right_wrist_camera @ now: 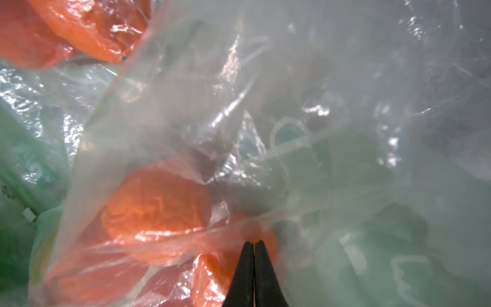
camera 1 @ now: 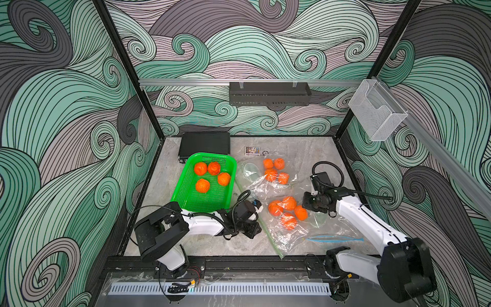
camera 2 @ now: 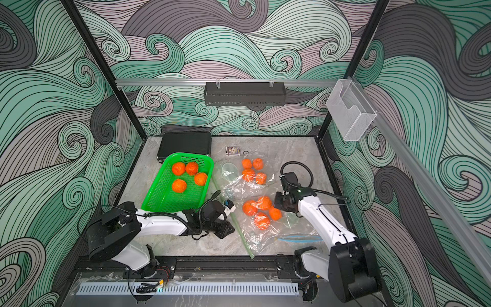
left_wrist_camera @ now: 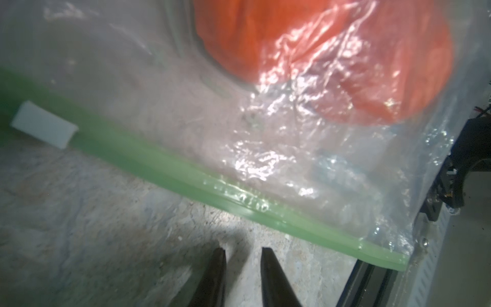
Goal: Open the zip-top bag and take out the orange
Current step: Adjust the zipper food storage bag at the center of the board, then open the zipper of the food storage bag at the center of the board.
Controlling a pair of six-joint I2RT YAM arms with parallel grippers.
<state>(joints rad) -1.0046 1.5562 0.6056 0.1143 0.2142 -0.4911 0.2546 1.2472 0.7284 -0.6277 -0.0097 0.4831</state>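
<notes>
1. The task object is a clear zip-top plastic bag [camera 1: 288, 240]. It lies flat on the grey marble-pattern desk [camera 1: 212, 244], between the two arms. A cluster of four round oranges [camera 1: 289, 204] is inside it, and none has been taken out.
2. The closure is a green zip strip [left_wrist_camera: 186, 180] along the bag edge that faces the left arm. A small white slider [left_wrist_camera: 43, 127] sits on the strip. The visible stretch of strip lies flat and looks sealed.
3. The left claw [left_wrist_camera: 243, 252] is released. Its tips are slightly parted and empty, over bare desk just short of the green strip. This position probably lines it up to take the closure.
4. The right claw [right_wrist_camera: 253, 243] is clenched, tips meeting, and moving, raised over the desk beside the oranges on the opposite side. Whether it pinches any film cannot be told. It is probably meant to hold the bag so that a pull on the zip does not drag it.
5. A green plastic mesh basket [camera 1: 204, 202] beside the left arm holds four loose oranges. It is likely where the extracted fruit goes.
</notes>
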